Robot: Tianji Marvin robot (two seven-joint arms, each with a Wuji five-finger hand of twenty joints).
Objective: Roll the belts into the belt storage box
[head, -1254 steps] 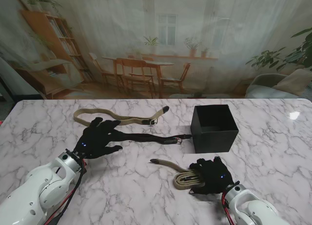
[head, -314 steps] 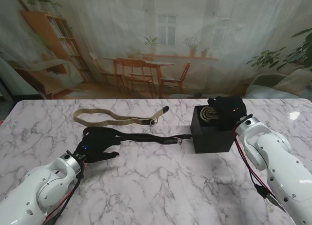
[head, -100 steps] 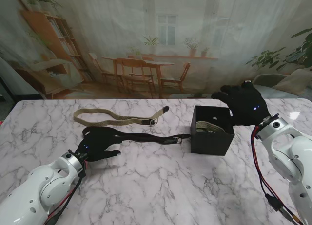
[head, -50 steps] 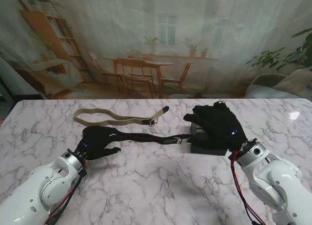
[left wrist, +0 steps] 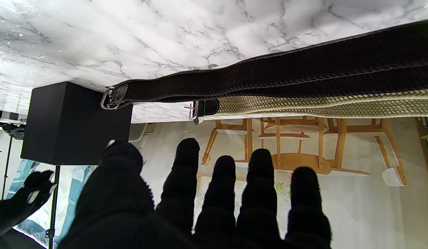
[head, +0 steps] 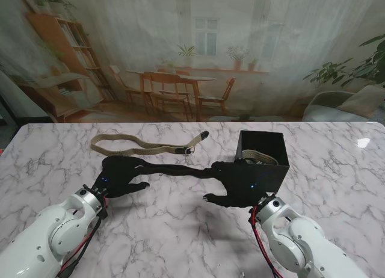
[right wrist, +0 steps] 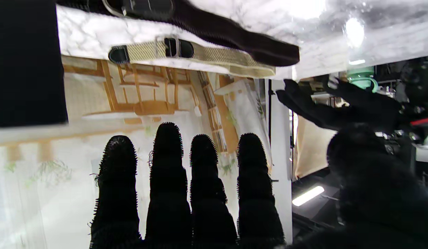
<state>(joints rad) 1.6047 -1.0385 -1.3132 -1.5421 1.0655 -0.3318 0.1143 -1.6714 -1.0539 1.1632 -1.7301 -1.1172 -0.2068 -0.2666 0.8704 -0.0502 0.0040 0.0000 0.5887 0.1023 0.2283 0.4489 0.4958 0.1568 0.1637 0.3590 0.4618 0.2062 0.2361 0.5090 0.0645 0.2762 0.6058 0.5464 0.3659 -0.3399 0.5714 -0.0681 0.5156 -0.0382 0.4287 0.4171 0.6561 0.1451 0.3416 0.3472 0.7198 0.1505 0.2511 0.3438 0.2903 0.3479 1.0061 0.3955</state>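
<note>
The stand view shows one tan belt [head: 257, 158] in the box [head: 263, 167], so the empty, spread right robot hand [head: 237, 183] should next grab the black belt [head: 180, 171] just beside its fingers, while the left robot hand [head: 122, 177] hovers over the other end.

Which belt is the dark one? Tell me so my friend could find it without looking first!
Start at the black box on the marble table. From the box's left side a long strap runs left across the table to the left robot hand: that is the dark belt. The tan belt lies farther from me and is pale; this one is nearly black.
</note>
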